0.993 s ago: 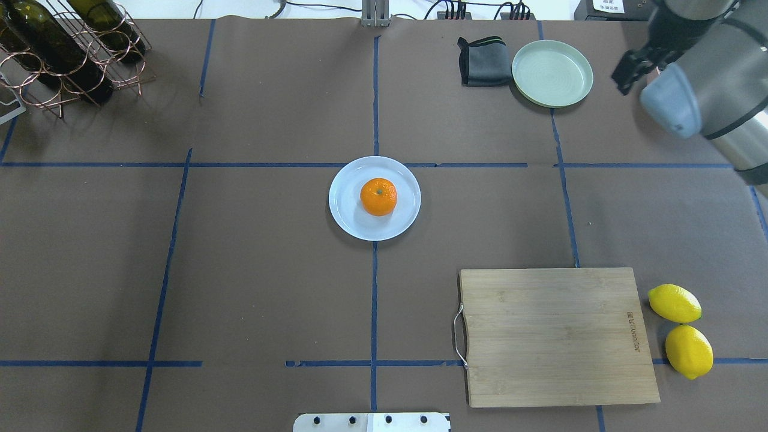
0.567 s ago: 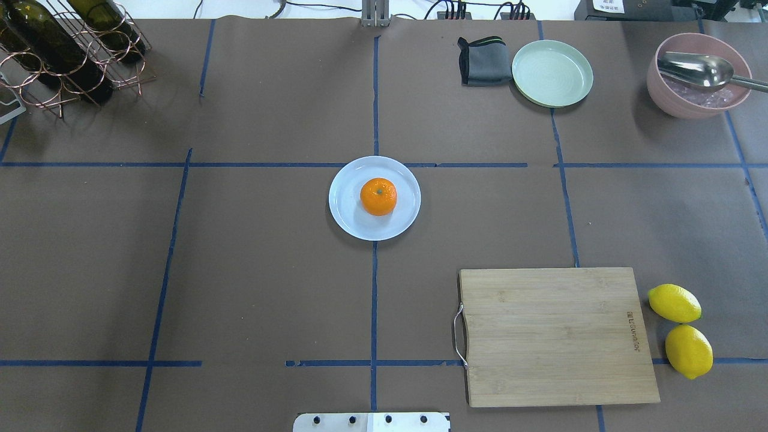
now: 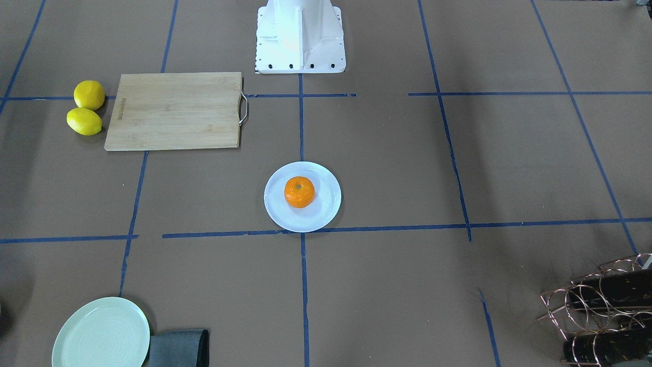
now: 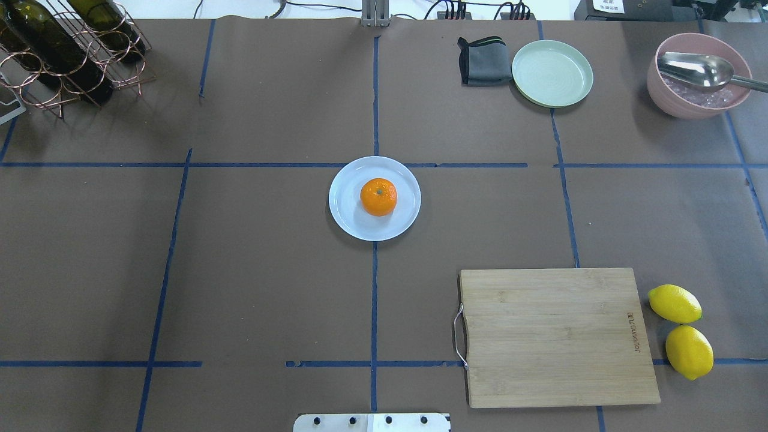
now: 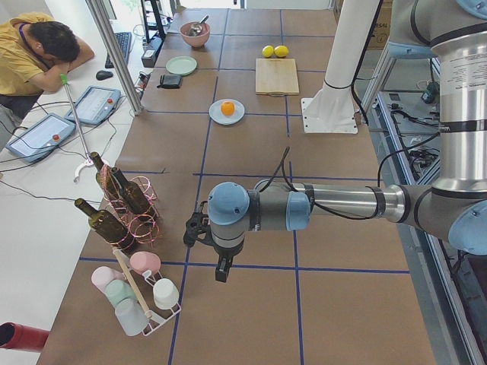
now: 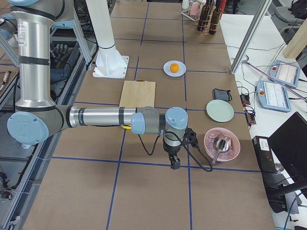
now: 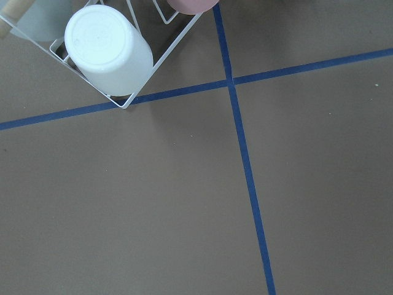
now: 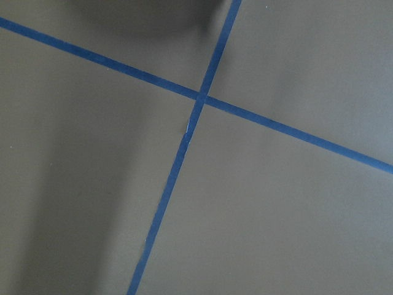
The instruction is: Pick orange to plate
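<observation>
The bright orange (image 4: 378, 197) sits upright, stem dimple up, in the middle of the pale bluish-white plate (image 4: 345, 211) at the table's centre, also seen from the front as orange (image 3: 299, 192) on plate (image 3: 327, 209). Nothing touches it. My left gripper (image 5: 221, 272) shows only in the exterior left view, pointing down beyond the wine rack, far from the plate. My right gripper (image 6: 173, 164) shows only in the exterior right view, near the pink bowl. I cannot tell whether either is open or shut. Both wrist views show brown table and blue tape, the left one also part of the cup rack.
A wooden cutting board (image 4: 558, 336) lies front right with two lemons (image 4: 674, 303) beside it. A mint-green plate (image 4: 552, 73), grey cloth (image 4: 483, 61) and pink bowl (image 4: 678, 99) with a metal spoon stand at the back right. A bottle rack (image 4: 66, 54) stands back left, a cup rack (image 5: 144, 296) beyond it.
The right arm, at the overhead view's top right a second ago, has left that view and uncovered the pink bowl. Orange and plate have not moved.
</observation>
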`<state>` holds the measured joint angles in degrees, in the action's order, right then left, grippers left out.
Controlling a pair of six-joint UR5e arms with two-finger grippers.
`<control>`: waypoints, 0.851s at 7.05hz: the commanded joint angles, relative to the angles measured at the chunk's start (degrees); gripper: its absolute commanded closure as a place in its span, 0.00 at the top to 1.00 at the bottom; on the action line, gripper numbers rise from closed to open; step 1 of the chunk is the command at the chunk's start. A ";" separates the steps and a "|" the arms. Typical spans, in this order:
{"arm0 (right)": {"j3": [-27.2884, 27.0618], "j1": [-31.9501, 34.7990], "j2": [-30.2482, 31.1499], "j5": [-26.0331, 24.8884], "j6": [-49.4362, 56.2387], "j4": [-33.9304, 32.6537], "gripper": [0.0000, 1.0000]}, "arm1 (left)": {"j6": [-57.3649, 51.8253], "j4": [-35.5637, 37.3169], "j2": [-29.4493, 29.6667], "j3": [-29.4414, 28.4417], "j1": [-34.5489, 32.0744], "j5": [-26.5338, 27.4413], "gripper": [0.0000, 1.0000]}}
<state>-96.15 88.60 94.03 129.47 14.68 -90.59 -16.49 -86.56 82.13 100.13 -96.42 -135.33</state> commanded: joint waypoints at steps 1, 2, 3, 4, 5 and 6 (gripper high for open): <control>-0.26 0.26 0.62 2.10 -10.16 1.90 1.00 | 0.05 -0.01 -0.21 -0.02 0.00 0.16 1.00; 0.00 0.17 0.71 2.28 -10.20 3.22 1.00 | 0.05 0.08 -0.21 -0.03 0.00 0.16 1.00; 0.00 0.17 0.71 2.28 -10.20 3.32 1.00 | 0.05 0.08 -0.30 -0.03 0.00 0.16 1.00; 0.00 0.17 0.71 2.28 -10.20 3.32 1.00 | 0.05 0.08 -0.21 -0.03 0.00 0.16 1.00; 0.09 0.17 0.71 2.19 -10.29 3.32 1.00 | 0.05 -0.01 -0.21 -0.03 0.00 0.16 1.00; 0.18 0.17 0.71 2.19 -10.46 3.32 1.00 | 0.05 -0.01 -0.21 0.06 0.09 0.07 1.00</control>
<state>-96.07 88.77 94.74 131.69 4.42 -87.31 -16.44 -86.54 81.90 100.12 -96.41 -135.19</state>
